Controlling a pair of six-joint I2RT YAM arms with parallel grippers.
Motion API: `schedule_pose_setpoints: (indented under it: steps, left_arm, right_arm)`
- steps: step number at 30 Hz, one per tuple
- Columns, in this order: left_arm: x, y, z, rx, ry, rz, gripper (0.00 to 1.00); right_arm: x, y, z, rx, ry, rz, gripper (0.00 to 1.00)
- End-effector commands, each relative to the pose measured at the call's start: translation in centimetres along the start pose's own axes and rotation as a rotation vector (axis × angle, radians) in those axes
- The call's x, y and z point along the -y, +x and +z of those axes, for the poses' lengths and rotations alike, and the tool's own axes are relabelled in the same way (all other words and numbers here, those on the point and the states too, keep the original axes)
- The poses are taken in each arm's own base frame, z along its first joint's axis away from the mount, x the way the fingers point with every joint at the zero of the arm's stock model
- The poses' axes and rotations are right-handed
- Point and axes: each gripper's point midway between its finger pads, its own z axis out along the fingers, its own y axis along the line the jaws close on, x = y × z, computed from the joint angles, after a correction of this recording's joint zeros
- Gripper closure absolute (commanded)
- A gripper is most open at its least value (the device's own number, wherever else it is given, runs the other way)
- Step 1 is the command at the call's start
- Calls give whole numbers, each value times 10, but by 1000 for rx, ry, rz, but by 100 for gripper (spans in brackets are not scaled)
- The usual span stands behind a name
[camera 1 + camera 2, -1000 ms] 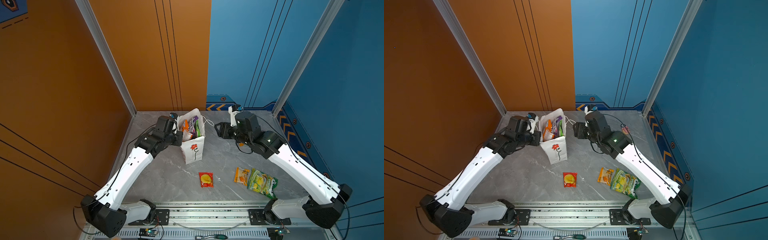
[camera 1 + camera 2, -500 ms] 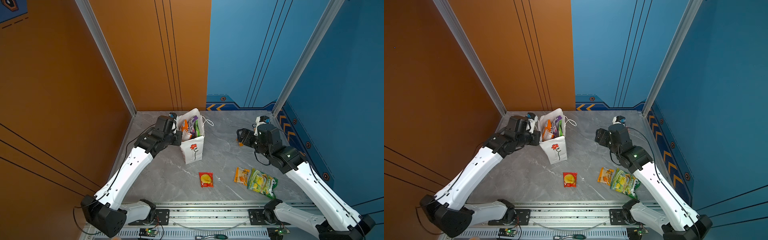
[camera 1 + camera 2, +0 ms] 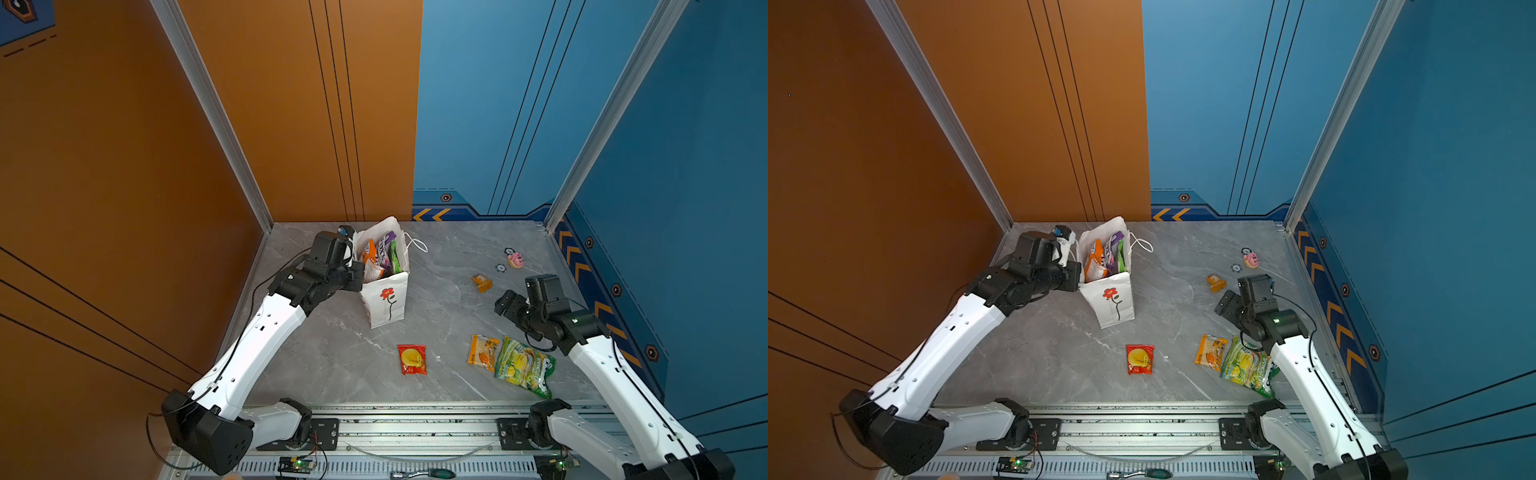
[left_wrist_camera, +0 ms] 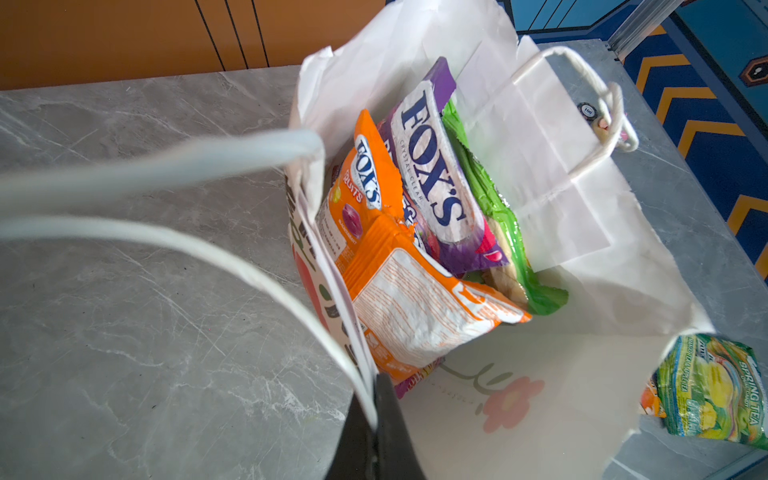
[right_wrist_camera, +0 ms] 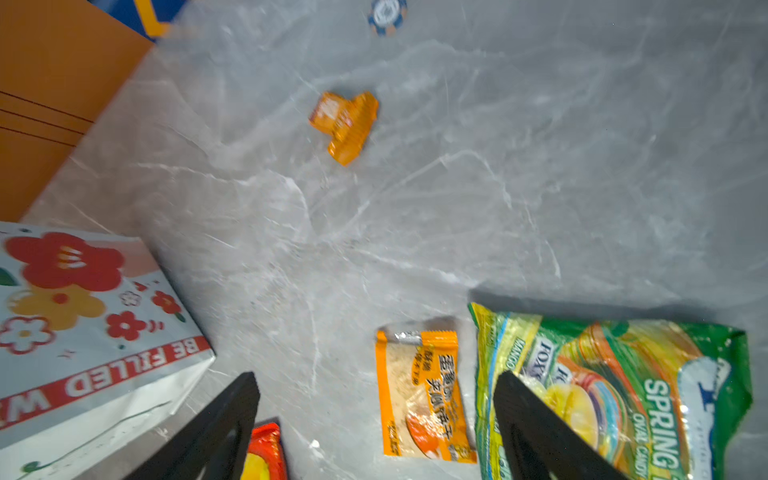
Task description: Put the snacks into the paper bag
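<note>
Left gripper [image 4: 372,409] pinches the paper bag [image 4: 540,166] rim, holding its mouth open for the empty, wide-spread right gripper [image 5: 376,380].

View from above into a small booth. A grey marble-look tabletop [image 3: 332,365] with white veins forms the ground. Orange wall panels [image 3: 124,166] with thin dark lines close the left side and half the back. Blue panels [image 3: 478,104] close the rest of the back and the right side. Slanting aluminium posts [image 3: 208,104] mark the rear corners. A dark blue skirting [image 3: 582,266] with orange chevrons runs along the foot of the blue walls. A slotted metal rail [image 3: 415,432] edges the near side. The light is even, with soft shadows.
</note>
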Motion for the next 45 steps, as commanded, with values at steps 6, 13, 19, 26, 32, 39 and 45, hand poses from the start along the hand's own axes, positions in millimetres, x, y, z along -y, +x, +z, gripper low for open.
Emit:
schedule_pose_setpoints:
  steps: [6, 13, 19, 26, 32, 39, 45]
  left_arm:
    - [-1, -25, -16, 111, 1, -10, 100]
    - [0, -25, -17, 113, 11, -11, 100]
    - [1, -25, -17, 112, 13, -9, 100]
    - [1, -24, -16, 107, 14, -10, 100]
    - [1, -24, -16, 108, 10, -7, 100]
    - [1, -24, -16, 110, 8, -6, 100]
    - [1, -23, -14, 104, 6, -4, 100]
  right_arm:
    - [54, 58, 15, -208, 191, 14, 3]
    - [84, 80, 20, -215, 276, 78, 0]
    - [98, 85, 25, -179, 313, 137, 0]
    - [88, 92, 47, -178, 226, 194, 0]
    - [64, 87, 64, -215, 147, 154, 0]
    - [41, 85, 80, -251, 124, 81, 0]
    - [14, 72, 86, -232, 98, 13, 0]
